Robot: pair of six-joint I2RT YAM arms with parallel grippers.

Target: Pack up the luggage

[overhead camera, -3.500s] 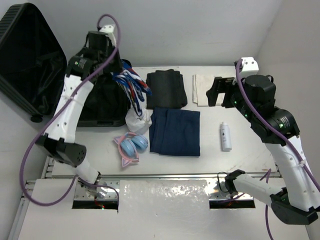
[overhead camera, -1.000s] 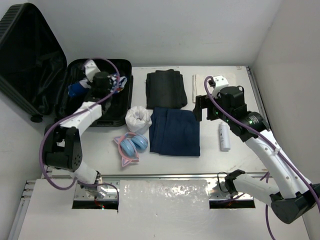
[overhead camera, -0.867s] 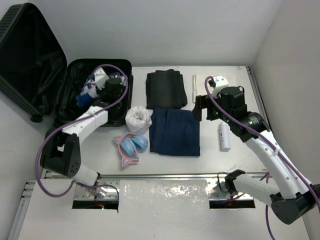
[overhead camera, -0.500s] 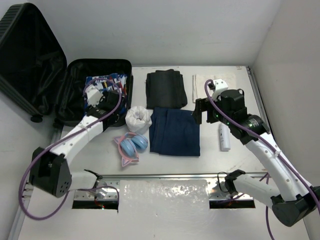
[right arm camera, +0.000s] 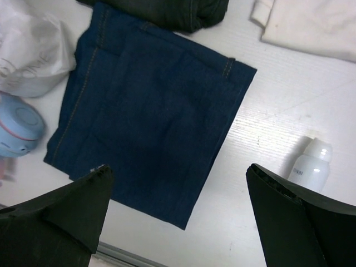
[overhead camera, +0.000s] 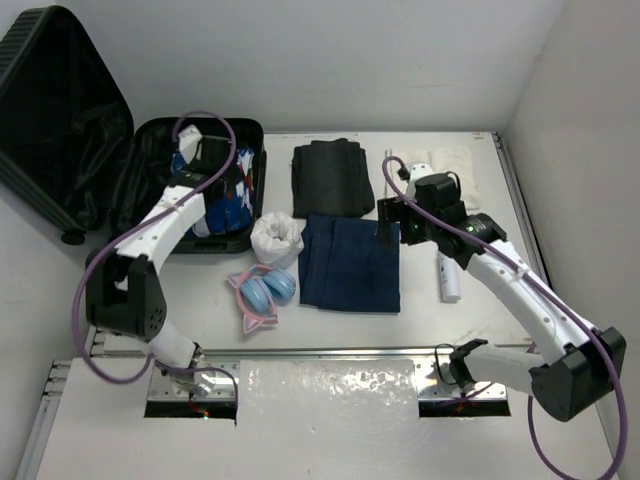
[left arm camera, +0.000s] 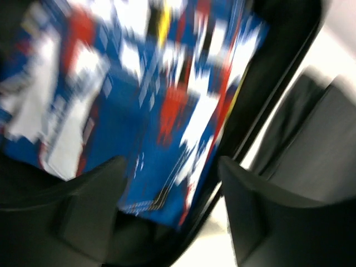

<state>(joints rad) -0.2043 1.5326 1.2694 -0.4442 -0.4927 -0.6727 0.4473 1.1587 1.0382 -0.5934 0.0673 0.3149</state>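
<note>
Now L gripper (left arm camera: 171,167), jaws apart, over patterned cloth (left arm camera: 139,100) in luggage (overhead camera: 60,120); R gripper (right arm camera: 179,169) spread wide above navy jeans (right arm camera: 150,122).

Left arm (overhead camera: 165,222) and right arm (overhead camera: 520,292) share white links, black joints, purple cables (overhead camera: 205,114) and black jaws.

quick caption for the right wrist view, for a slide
Right arm's open jaws above folded dark blue jeans, a white bottle lying nearby on the table.
</note>
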